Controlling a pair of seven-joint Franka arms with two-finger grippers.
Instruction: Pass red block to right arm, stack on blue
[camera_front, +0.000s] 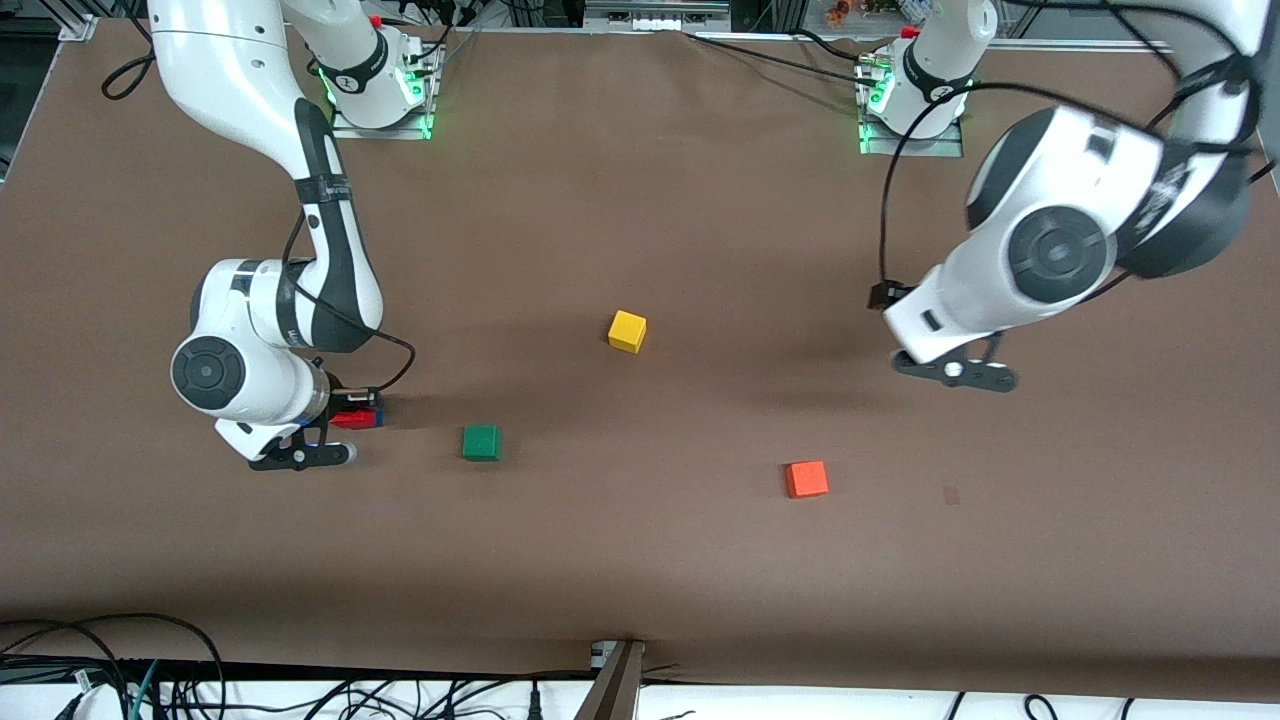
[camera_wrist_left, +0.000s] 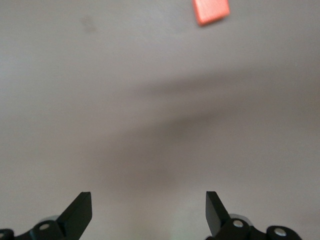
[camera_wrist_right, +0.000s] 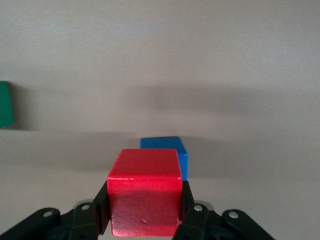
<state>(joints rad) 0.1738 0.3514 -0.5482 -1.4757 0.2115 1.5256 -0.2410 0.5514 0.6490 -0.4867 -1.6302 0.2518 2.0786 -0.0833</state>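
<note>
Red block (camera_wrist_right: 145, 192) sits clamped in your right pincer (camera_wrist_right: 144, 220), low over the bench (camera_front: 640, 560) at the right arm's end, just short of the blue block (camera_wrist_right: 167, 150). The handover appears complete; stacking is in hand. Your next move calls for centring red above blue, lowering until the faces meet, then releasing. Your left pincer (camera_wrist_left: 149, 212) moves spread wide and empty, high over the bench.

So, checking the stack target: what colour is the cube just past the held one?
Blue, clearest in the right wrist view.
</note>
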